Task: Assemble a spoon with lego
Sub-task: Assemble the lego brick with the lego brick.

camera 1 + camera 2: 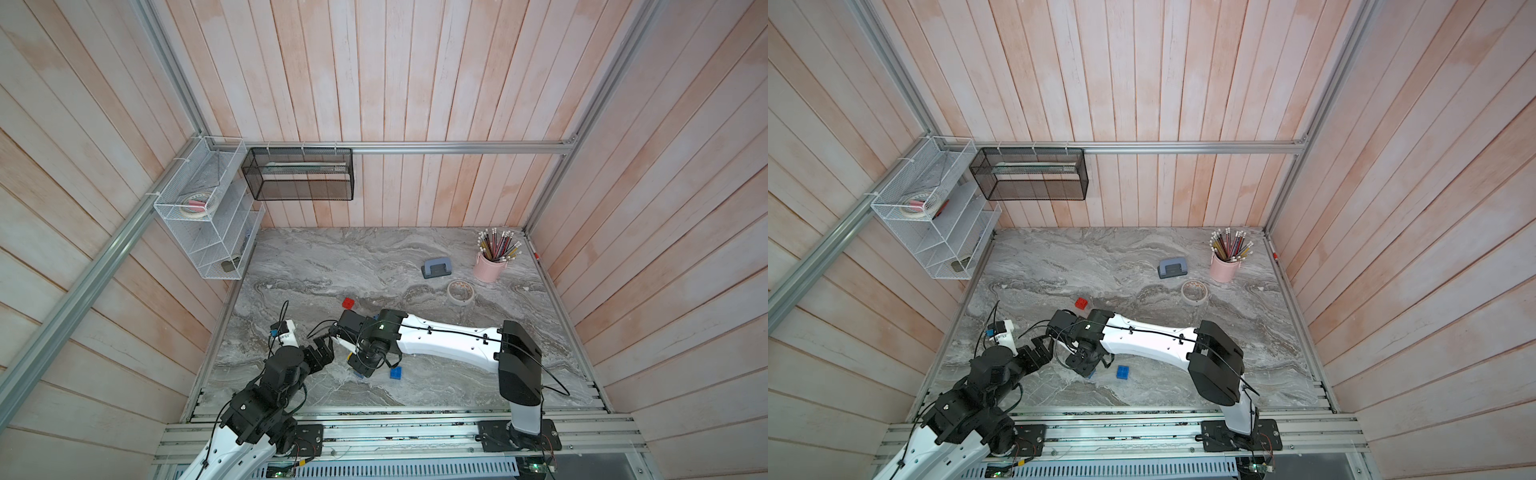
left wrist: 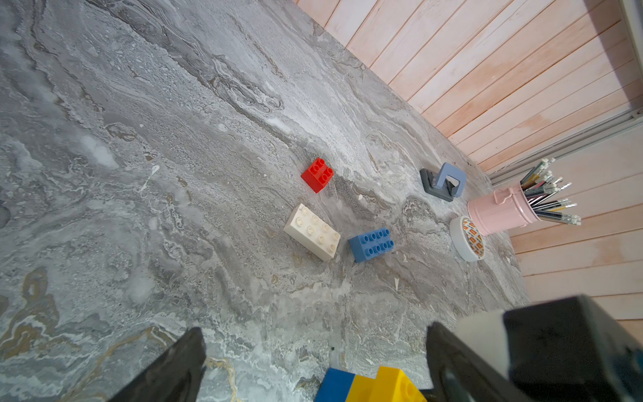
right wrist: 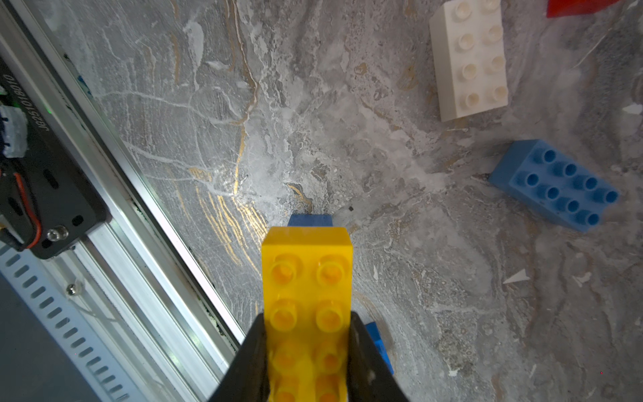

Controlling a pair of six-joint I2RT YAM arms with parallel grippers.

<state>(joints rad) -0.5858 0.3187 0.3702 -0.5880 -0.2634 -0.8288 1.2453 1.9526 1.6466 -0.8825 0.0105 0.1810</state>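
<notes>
Black jaws hang released on the left arm (image 1: 286, 368), spread fully wide and holding nothing, low over the near left of the grey marbled surface (image 1: 291, 266). In the left wrist view they frame the spoon (image 2: 365, 386) at the bottom edge, with bare surface and loose bricks beyond. They seem to wait there to steady or take that piece, though this is only a judgement.

Just to the right, the right arm (image 1: 449, 340) reaches across from its near-right base. The right jaws are clenched on the long sides of a yellow brick (image 3: 306, 264), studs facing the wrist camera, and a blue brick (image 3: 310, 220) shows beneath its outer end. So far the spoon is a narrow blue-and-yellow handle with no head. The side grip probably keeps the studs free for the next brick. Whether the stack rests on the surface or is lifted cannot be told.

Farther back lies a red square brick (image 1: 348, 302). A long white brick (image 2: 311, 231) sits between it and the jaws, mostly hidden under the wrist in both top views. A long blue brick (image 1: 396, 372) lies under the right arm. All three are loose, studs up and apart, likely the lego for the head.

At the far right, well clear, stand a hole punch (image 1: 437, 269), a tape roll (image 1: 460, 291) and a pink pencil cup (image 1: 490, 266).
</notes>
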